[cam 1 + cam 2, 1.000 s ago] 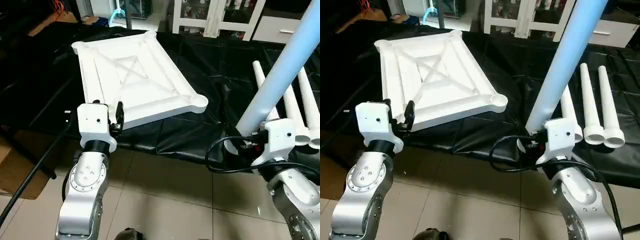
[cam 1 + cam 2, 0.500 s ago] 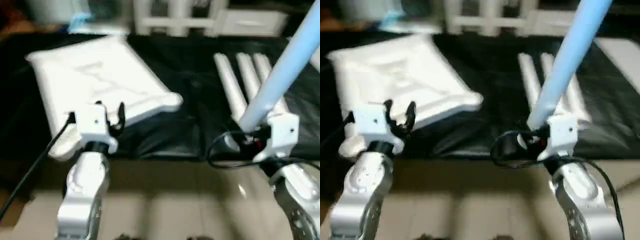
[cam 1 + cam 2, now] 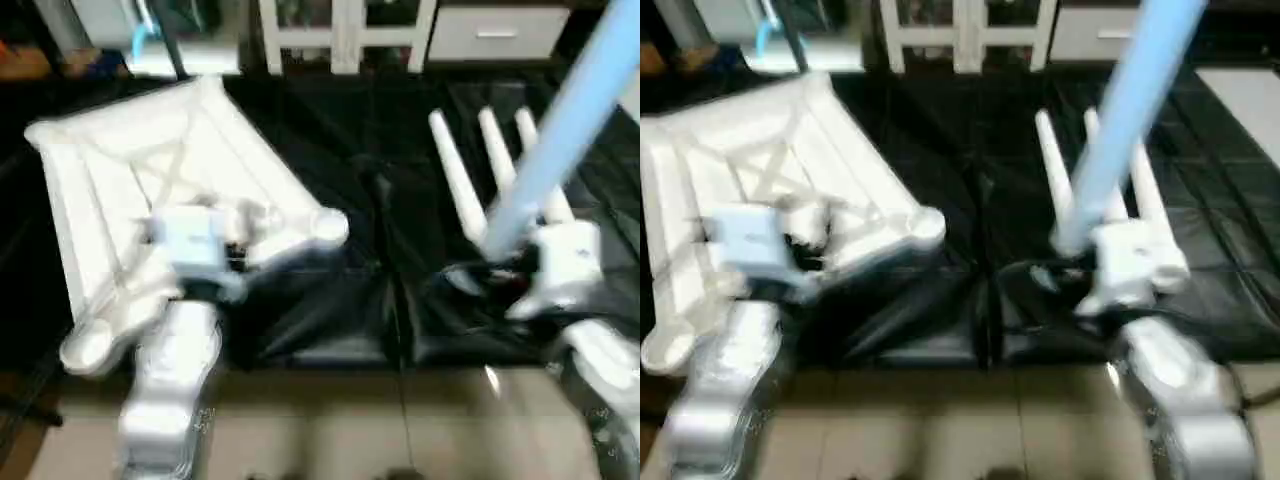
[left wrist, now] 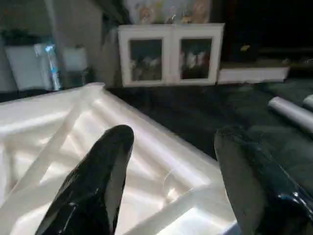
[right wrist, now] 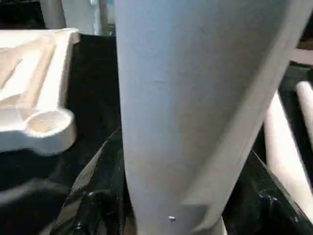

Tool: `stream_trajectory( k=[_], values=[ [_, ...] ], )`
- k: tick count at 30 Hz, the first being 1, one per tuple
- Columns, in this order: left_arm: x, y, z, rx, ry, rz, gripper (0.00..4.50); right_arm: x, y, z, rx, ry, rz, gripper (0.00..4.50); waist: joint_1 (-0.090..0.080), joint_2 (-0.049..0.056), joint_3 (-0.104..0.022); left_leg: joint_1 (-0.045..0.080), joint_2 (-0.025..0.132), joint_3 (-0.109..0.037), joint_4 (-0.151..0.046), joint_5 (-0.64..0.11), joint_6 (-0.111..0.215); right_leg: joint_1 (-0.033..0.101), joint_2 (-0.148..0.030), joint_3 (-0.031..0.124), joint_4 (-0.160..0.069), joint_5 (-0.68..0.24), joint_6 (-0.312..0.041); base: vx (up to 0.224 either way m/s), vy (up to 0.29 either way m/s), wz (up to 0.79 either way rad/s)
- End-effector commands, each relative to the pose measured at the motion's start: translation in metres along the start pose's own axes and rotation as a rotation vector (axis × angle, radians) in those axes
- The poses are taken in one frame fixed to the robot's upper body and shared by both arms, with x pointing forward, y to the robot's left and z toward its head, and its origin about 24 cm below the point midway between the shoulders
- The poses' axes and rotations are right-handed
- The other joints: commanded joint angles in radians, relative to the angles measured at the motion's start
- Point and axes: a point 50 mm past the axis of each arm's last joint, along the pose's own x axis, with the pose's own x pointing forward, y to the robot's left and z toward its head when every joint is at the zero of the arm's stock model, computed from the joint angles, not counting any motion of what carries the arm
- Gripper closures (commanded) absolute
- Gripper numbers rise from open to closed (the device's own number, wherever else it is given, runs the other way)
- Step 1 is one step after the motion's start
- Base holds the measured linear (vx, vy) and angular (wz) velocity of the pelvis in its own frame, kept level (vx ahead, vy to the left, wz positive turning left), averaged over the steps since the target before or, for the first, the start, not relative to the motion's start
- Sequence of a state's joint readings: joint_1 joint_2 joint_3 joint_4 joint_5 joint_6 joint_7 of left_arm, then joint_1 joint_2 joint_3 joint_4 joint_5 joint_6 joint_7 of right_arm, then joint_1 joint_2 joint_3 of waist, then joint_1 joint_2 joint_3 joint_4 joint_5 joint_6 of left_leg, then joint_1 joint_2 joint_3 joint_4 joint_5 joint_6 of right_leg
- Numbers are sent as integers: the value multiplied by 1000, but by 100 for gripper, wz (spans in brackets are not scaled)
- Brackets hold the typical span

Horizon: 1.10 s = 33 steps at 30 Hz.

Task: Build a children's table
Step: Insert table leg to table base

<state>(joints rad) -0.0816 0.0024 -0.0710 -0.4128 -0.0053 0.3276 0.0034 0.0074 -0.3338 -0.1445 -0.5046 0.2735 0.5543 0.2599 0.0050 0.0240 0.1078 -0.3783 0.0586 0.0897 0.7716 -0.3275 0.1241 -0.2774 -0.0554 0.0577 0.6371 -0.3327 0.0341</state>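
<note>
The white table top (image 3: 150, 190) lies upside down on the black sheet at the left, its X ribs up and a round corner socket (image 3: 325, 228) toward the middle. My left gripper (image 4: 173, 139) is open over the top's near rim, with nothing between its black fingers (image 4: 98, 181). My right gripper (image 3: 500, 270) is shut on one white leg (image 3: 560, 120), which rises tilted up and to the right. That leg (image 5: 195, 98) stands between the right fingers in the right wrist view. Three more legs (image 3: 452, 175) lie side by side on the sheet at the right.
The black sheet (image 3: 380, 130) covers a raised table under everything and ends at a near edge, with beige tiles (image 3: 350, 420) in front of it. A white shelving unit (image 3: 340, 30) and a drawer cabinet (image 3: 495, 40) stand at the back.
The whole picture has swung, so the camera has moved. My left gripper now stands over the top's near rim instead of just before it. The right gripper still holds the leg.
</note>
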Motion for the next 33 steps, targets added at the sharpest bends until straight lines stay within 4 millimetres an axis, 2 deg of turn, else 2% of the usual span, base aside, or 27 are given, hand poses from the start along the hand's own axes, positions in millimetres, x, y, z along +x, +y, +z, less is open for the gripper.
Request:
stream_trajectory(
  k=[1,2,3,4,5,7,8,9,10,11,12,13,14,16,17,18,19,20,21,24,26,27,28,29,30,31,33],
  values=[
    [-2,12,-1,28,2,43,150,4,10,8,-16,-48,66,259,35,-11,-40,-72,59,-17,-109,178,-52,101,-79,19,-106,362,-305,130,14,3],
    [-2,12,-1,28,2,43,150,4,10,8,-16,-48,66,259,36,14,-46,-46,76,-17,-156,212,-29,93,-50,-6,-112,262,-277,134,23,3],
    [-2,12,-1,28,2,43,150,4,9,9,-19,-48,69,259,-1,60,-39,25,142,-68,-227,128,39,38,21,-88,-69,32,-183,123,44,0],
    [-2,12,-1,29,2,44,150,4,9,9,-20,-48,69,259,-29,74,-31,61,182,-126,-257,-62,86,-9,39,-109,1,-96,-141,123,44,0],
    [-2,13,-1,29,2,45,150,5,9,9,-20,-48,71,259,-32,66,-69,148,232,-185,-246,-172,206,-82,19,-93,89,-133,-64,127,13,-4],
    [-2,13,-1,30,2,48,150,6,10,9,-28,-49,85,259,-34,53,-71,130,205,-155,-226,-3,292,-142,1,-91,124,9,65,123,18,9],
    [-2,13,-1,30,2,48,150,6,10,9,-47,-51,94,259,-38,44,-72,123,205,-153,-229,54,314,-149,-6,-86,124,34,80,89,6,3],
    [-2,13,-1,30,1,48,150,6,10,9,-62,-53,101,259,-27,29,-51,79,193,-114,-255,44,308,-145,-14,-74,110,85,72,77,-45,-2],
    [-2,13,-1,30,1,47,150,6,11,9,-71,-54,104,259,-22,11,-45,57,175,-90,-261,-31,273,-128,-26,-59,67,119,46,77,-45,-2],
    [-2,13,-1,31,0,47,150,6,11,9,-73,-54,107,259,13,-66,-32,-10,29,3,-132,-191,106,-44,-118,61,-136,-248,107,50,-93,10],
    [-2,13,-1,32,-1,46,150,6,11,9,-71,-54,105,259,19,-51,-51,-13,14,7,-60,-116,76,-5,-169,102,-152,-405,74,67,-83,2],
    [-2,14,-1,33,0,45,150,6,11,8,-62,-53,98,259,21,-53,-41,-49,20,-16,-33,-3,9,26,-160,93,-150,-556,18,67,-83,2],
    [-3,14,-1,33,0,44,150,6,10,7,-55,-51,93,259,23,-51,-32,-52,22,-19,-42,25,-16,24,-148,83,-149,-569,-11,105,-39,-8],
    [-3,14,-1,33,2,43,150,6,10,6,-45,-47,90,259,25,-41,-28,-46,34,-18,-75,75,-35,37,-117,56,-160,-511,-164,105,0,6],
    [-3,14,-1,33,2,43,150,6,10,6,-43,-46,92,259,24,2,-26,-8,72,-12,-168,98,-29,26,-64,-1,-162,-420,-254,109,52,14],
    [-3,14,-1,35,3,41,150,5,11,5,-46,-44,104,259,17,26,-32,21,95,-13,-199,102,-41,17,-42,-38,-154,-361,-252,124,119,7],
    [-3,14,-1,36,3,39,150,5,12,5,-49,-43,113,259,-20,51,-35,79,164,-88,-251,-79,-4,-33,15,-90,-78,-233,-209,124,119,7],
    [-3,15,-1,37,3,38,150,4,13,5,-50,-43,121,259,-45,67,-58,153,220,-150,-271,-191,54,-98,13,-98,25,-115,-154,142,141,5],
    [-3,15,-1,37,3,37,150,4,13,4,-48,-42,121,259,-46,71,-61,167,227,-166,-263,-171,96,-121,7,-97,52,-74,-106,149,99,7],
    [-3,14,0,37,3,36,150,4,14,4,-42,-40,118,259,-52,39,-66,161,206,-149,-239,136,318,-185,-25,-87,85,52,55,138,62,1],
    [-3,12,-2,33,16,9,150,4,12,3,-30,-41,103,259,-30,-2,-54,96,106,-77,-215,105,264,-135,-60,-45,-35,152,12,120,-12,-6],
    [-4,9,-3,22,19,-56,150,4,11,3,-4,-52,93,259,1,-52,-67,-1,-1,-9,-125,10,164,-9,-128,48,-105,168,-23,114,-36,4],
    [-5,7,-4,11,15,-106,150,4,10,4,13,-62,90,259,13,-46,-74,-39,6,-14,-77,18,118,45,-188,92,-105,213,-95,114,-36,4],
    [-5,5,-4,3,10,-144,150,5,10,5,26,-70,88,259,22,-35,-63,-46,40,-37,-93,147,5,36,-189,62,-65,499,-176,103,-13,-2],
    [-6,4,-2,-8,-1,-183,150,5,10,6,37,-76,90,259,21,-29,-54,-41,52,-31,-149,280,-80,11,-117,-3,-31,730,-194,52,-23,-6],
    [-4,5,-3,-5,4,-223,132,6,10,6,42,-82,97,259,26,12,-68,-26,77,-35,-187,422,-88,-17,-64,-40,-8,827,-181,52,-23,-6],
    [-1,7,-3,-11,18,-366,115,8,10,8,37,-92,124,259,19,37,-81,11,128,-56,-172,449,-74,-58,-45,-50,-9,650,-204,0,0,0]
  ],
)
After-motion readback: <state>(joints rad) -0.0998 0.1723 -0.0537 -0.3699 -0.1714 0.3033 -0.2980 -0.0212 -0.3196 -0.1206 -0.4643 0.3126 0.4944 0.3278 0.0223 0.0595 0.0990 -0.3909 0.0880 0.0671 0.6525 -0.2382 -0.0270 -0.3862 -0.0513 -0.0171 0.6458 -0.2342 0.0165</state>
